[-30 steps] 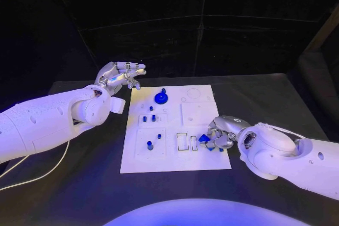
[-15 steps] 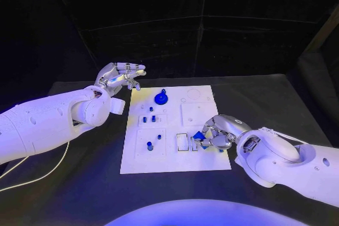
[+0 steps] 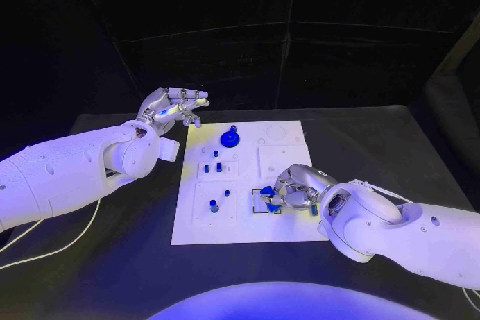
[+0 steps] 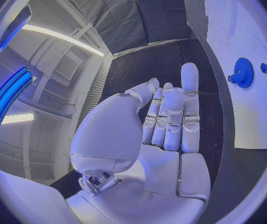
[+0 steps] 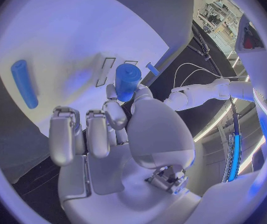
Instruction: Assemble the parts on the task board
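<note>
Our left hand hovers off the far left corner of the task board, fingers together, holding nothing. On the board we see a blue gear near the far edge. Our right hand pinches a blue cylinder, seemingly over the rectangular slots

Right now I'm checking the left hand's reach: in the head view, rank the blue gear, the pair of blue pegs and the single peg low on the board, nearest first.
From the left hand:
1. Blue gear, at the board's far end.
2. Pair of blue pegs, mid-board, left side.
3. Single blue peg, near end, left side.
</note>
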### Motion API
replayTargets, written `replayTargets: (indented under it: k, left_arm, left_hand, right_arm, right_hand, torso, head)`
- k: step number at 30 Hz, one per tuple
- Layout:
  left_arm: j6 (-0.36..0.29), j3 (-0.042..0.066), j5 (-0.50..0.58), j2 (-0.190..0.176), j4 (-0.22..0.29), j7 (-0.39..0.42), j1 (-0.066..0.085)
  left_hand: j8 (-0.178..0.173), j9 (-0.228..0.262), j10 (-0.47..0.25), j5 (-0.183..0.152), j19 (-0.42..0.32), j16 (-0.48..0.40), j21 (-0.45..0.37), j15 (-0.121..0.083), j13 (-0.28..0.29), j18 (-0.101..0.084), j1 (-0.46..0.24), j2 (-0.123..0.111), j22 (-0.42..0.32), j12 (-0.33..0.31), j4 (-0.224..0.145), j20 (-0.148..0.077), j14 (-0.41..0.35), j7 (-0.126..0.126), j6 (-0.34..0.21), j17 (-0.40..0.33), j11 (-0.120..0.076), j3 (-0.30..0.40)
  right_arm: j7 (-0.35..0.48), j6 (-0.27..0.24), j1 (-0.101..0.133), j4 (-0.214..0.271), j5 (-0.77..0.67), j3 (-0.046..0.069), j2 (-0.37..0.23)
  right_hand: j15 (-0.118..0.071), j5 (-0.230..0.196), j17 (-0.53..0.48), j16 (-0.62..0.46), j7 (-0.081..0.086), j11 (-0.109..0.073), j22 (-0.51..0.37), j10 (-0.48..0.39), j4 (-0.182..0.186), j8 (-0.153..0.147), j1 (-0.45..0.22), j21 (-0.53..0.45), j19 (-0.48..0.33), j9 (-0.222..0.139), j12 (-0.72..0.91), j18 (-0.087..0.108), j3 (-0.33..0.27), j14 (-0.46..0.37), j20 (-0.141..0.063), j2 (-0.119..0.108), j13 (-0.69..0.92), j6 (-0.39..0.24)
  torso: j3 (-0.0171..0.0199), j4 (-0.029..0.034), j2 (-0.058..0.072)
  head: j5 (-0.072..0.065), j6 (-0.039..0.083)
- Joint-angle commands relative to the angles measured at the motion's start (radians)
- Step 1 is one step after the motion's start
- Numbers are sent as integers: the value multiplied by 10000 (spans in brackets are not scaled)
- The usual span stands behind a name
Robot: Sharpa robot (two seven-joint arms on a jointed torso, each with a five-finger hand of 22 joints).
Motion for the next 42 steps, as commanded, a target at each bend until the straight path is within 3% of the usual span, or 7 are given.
replayTargets:
  k: [1, 10, 16, 23, 26, 34, 42]
  left_arm:
    - [88, 9, 31, 13, 29, 39, 15]
    - [92, 9, 31, 52, 17, 31, 16]
    - [98, 9, 31, 81, 6, 27, 16]
    - [100, 9, 31, 83, 4, 24, 16]
    - [101, 9, 31, 84, 1, 22, 16]
    - [112, 9, 31, 87, -11, 19, 16]
    - [121, 9, 31, 85, -28, 22, 14]
  left_hand:
    - [65, -7, -64, -29, -33, -57, -36, 8, -16, 132, 31, 7, -9, 46, -8, 5, -79, -14, -62, -15, -19, -55]
    - [65, -7, -64, -29, -33, -57, -36, 8, -16, 132, 31, 7, -9, 46, -8, 5, -79, -14, -62, -15, -19, -55]
    - [65, -7, -64, -29, -33, -57, -36, 8, -16, 132, 31, 7, -9, 46, -8, 5, -79, -14, -62, -15, -19, -55]
    - [65, -7, -64, -29, -33, -57, -36, 8, -16, 132, 31, 7, -9, 46, -8, 5, -79, -14, -62, -15, -19, -55]
    - [65, -7, -64, -29, -33, -57, -36, 8, -16, 132, 31, 7, -9, 46, -8, 5, -79, -14, -62, -15, -19, -55]
    - [95, -4, -87, -21, -29, -53, -53, 2, -16, 137, 86, 42, -26, 85, -44, 3, -92, -20, -77, -40, -26, -39]
    - [95, -4, -87, -21, -29, -53, -53, 2, -16, 137, 86, 42, -26, 85, -44, 3, -92, -20, -77, -40, -26, -39]
  right_arm:
    - [-476, 359, 17, -105, 303, 6, 139]
    - [-744, 307, 19, -407, 90, 7, 555]
    - [-837, 198, 20, -497, -68, 8, 736]
    - [-982, 268, 20, -547, -213, 9, 794]
    - [-1046, 288, 20, -554, -319, 9, 789]
    - [-897, 122, 19, -397, -454, 9, 642]
    - [197, 273, 18, -35, -175, 9, 352]
  right_hand:
    - [-74, -89, 2, 60, -498, -146, 1388, 216, 5, 5, -127, 44, 62, 476, 40, -197, -93, 557, -69, 57, 56, 589]
    - [-97, -298, -11, 42, -526, -171, 1390, 282, 7, -15, -328, 42, 62, 558, 40, -198, -234, 552, -96, 127, 152, 660]
    - [-107, -851, -13, 24, -540, -182, 1393, 319, 6, -49, -637, 38, 61, 661, -14, -198, -460, 550, -111, 218, 215, 695]
    - [-97, -3627, -75, -40, -524, -158, 1374, 304, -6, -95, -1715, 11, 40, 860, -214, -191, -1249, 536, -108, 102, 223, 697]
    - [-81, -4192, -170, -104, -504, -144, 1314, 257, 20, -126, -2067, -37, -10, 923, -356, -174, -1371, 515, -94, -45, 158, 663]
    - [-66, -4075, -208, -160, -489, -129, 1297, 246, -5, -174, -2065, -62, -26, 1063, -483, -168, -962, 511, -73, -460, 193, 629]
    - [-82, -3402, -126, -147, -502, -148, 1310, 297, -638, -218, -219, -69, -21, 1240, -516, -169, -543, 534, -84, -502, 353, 614]
  torso:
    - [1, -6, 5]
    - [11, -16, -3]
    - [22, -18, 1]
    - [13, -36, -2]
    - [14, -42, -2]
    - [35, -30, -4]
    - [37, -58, -11]
  head:
    - [23, 0]
    - [77, -18]
    - [88, -13]
    - [101, -24]
    - [107, -28]
    - [92, -36]
    - [121, -32]
